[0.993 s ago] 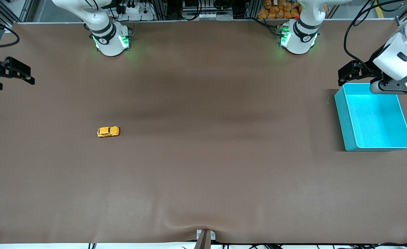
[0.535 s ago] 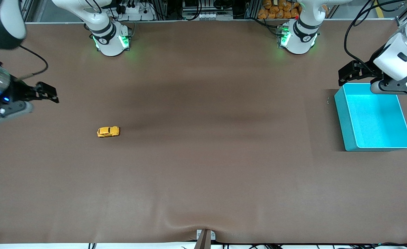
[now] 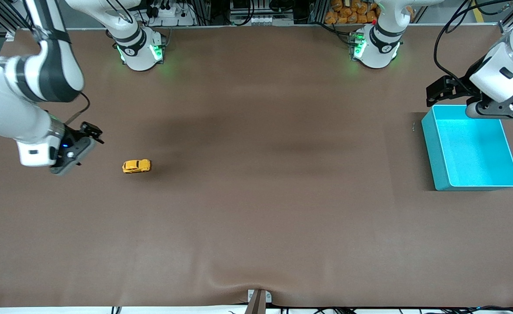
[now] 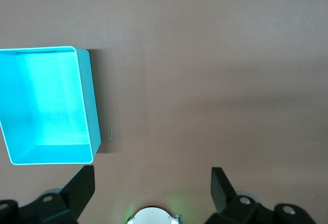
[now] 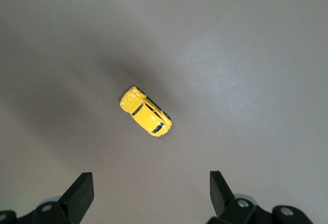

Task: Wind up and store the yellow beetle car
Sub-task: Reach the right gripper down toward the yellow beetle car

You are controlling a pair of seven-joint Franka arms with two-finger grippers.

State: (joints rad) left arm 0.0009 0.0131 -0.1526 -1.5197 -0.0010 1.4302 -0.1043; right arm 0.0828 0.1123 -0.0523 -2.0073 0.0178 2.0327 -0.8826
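**Brown worktop, two things on it**

We see the brown worktop (image 3: 256, 209) carrying the yellow beetle car (image 3: 136, 166) at about nine o'clock and a turquoise bin (image 3: 439, 165) at three o'clock, well apart, toward the left arm's end.

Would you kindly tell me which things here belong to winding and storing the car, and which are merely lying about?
Belonging to the job:
- yellow beetle car, on the table
- turquoise bin, empty, at the left arm's end
- right pincer, open, near the car
- left pincer, open, waiting by the bin

Merely lying about:
- nothing else on the brown table
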